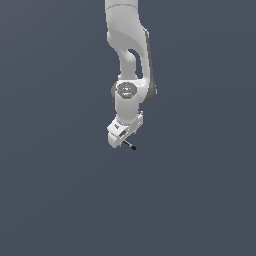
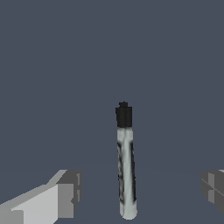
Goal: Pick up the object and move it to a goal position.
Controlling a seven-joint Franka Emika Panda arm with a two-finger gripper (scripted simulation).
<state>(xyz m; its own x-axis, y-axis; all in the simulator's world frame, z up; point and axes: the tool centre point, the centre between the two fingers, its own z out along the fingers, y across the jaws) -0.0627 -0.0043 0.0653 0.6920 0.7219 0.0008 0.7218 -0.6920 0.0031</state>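
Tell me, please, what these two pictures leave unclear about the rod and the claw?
- Contact: in the wrist view the rod lies between two spread fingers, apart from both; whether it rests on a surface is not shown.
- Both fingers: cut off by the wrist view's edges.
- Claw in the exterior view: too small to see the fingers' gap.
- Goal position: no marker visible in either view.

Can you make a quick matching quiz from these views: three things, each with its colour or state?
Things:
1. rod
2. rod tip
3. pincer

Descriptions:
A. black
B. open, fingers apart on either side of the rod, not touching it
C. pale grey, long and thin

Pairs: 1-C, 2-A, 3-B
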